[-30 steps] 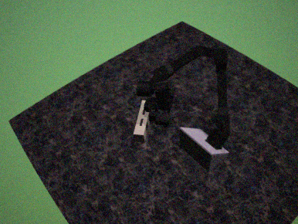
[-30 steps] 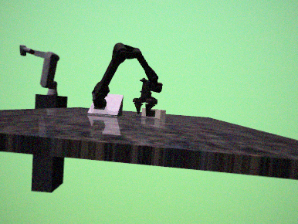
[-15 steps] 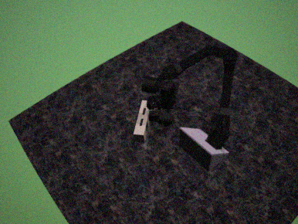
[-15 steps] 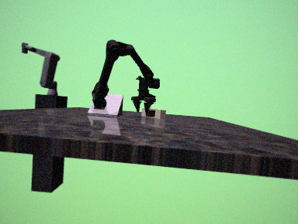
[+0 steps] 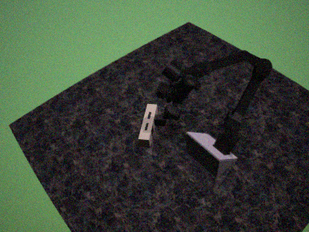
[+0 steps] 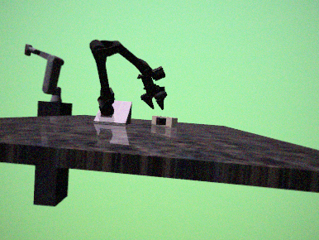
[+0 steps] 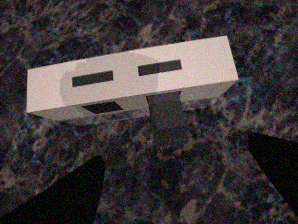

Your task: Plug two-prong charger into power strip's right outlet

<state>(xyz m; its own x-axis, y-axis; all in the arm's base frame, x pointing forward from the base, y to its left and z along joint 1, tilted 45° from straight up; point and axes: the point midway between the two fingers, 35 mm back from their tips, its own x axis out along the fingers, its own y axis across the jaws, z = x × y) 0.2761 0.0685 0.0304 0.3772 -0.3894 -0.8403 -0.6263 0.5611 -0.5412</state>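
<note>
The pale power strip (image 5: 142,135) (image 6: 173,122) (image 7: 205,59) lies on the table, with two dark slots on top. A dark square shows on its near side, left of the charger, in the wrist view. The dark charger (image 5: 160,120) (image 6: 161,121) (image 7: 168,117) stands end-on against that side, right of the square. Its end looks flush with the strip; the prongs are not visible and their depth cannot be told. My gripper (image 5: 168,105) (image 6: 157,108) (image 7: 175,151) is open and empty. It hangs above the charger and strip, its fingers spread wide and clear of both.
A light wedge-shaped block (image 5: 208,143) (image 6: 121,112) stands at my arm's base, away from the strip. A second grey arm (image 6: 52,74) stands on a dark pedestal beyond the table (image 5: 100,172) (image 6: 207,145). A rounded shadow falls across the strip's top in the wrist view.
</note>
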